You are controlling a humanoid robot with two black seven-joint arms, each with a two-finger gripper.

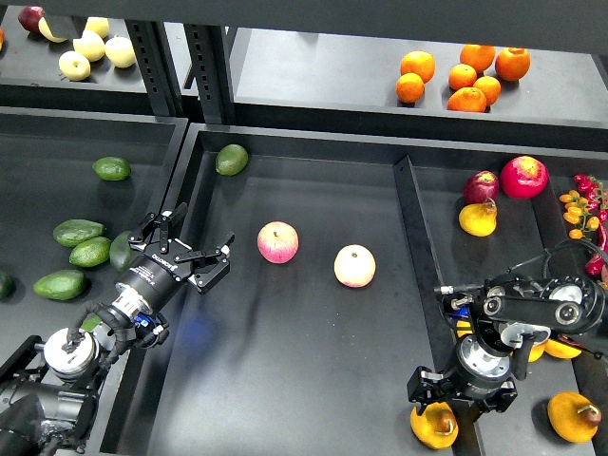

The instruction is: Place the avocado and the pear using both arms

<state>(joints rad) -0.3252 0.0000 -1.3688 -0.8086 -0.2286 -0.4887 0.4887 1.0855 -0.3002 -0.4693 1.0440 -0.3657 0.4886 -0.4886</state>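
Several avocados lie in the left bin; a dark green elongated avocado (78,231) with a pointed end lies left of my left gripper (187,243). That gripper is open and empty, and hovers over the divider between the left and middle bins. Another avocado (121,249) is partly hidden behind it. A yellow-orange pear (434,425) with a reddish-brown blotch lies at the front right of the middle bin. My right gripper (463,389) points down just above and behind it, fingers spread, holding nothing.
Two pink-and-cream apples (277,242) (354,266) and a rounder avocado (231,159) lie in the middle bin. More pears (478,218) (573,416), red apples (524,176) and berries (584,204) are in the right bin. Oranges (465,76) sit on the back shelf. A raised divider (410,247) separates the bins.
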